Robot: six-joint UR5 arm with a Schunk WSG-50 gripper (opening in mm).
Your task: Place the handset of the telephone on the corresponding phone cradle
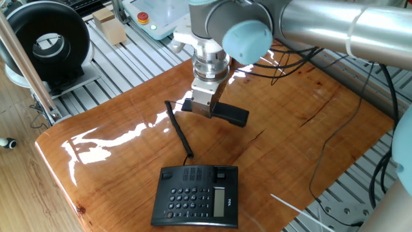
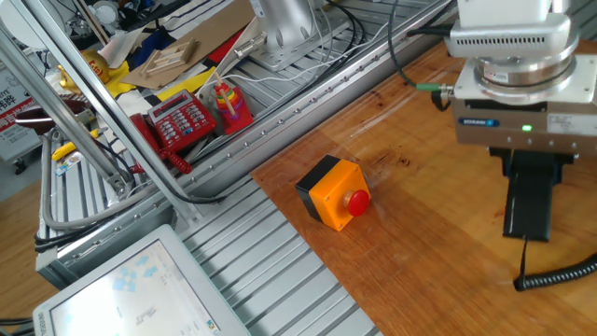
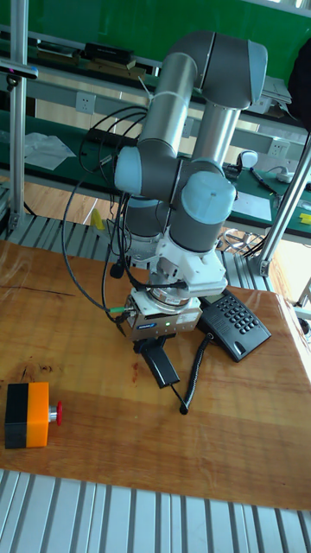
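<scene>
1. The slim black plastic handset (image 1: 222, 113) sat clamped mid-length in the two-finger gripper (image 1: 203, 111), directly under the silver wrist flange, held above the glossy wooden table (image 1: 302, 138).
2. In one fixed view the handset ran roughly 10-to-4 o'clock, its far end sticking out toward 4 o'clock past the gripper. In the other fixed view it hung straight toward 6 o'clock below the gripper body.
3. The black desk telephone (image 1: 196, 196) lay flat on the table toward 6 o'clock of the gripper, well apart from the handset. The phone cradle (image 1: 201, 173), the recessed strip along the base's top edge with grille slots, showed nothing on it.
4. The black coiled cord (image 1: 179, 131) ran from the handset's near end down toward the telephone.
5. Handset looked matte black, bar-shaped, rounded ends.
6. The fingers were mostly hidden by the gripper housing. The handset's middle was covered by the gripper, and whether it cleared the table fully was hard to judge.
7. An orange box with a red button (image 2: 336, 192) sat on the table, well apart toward 9 o'clock in the other fixed view.
</scene>
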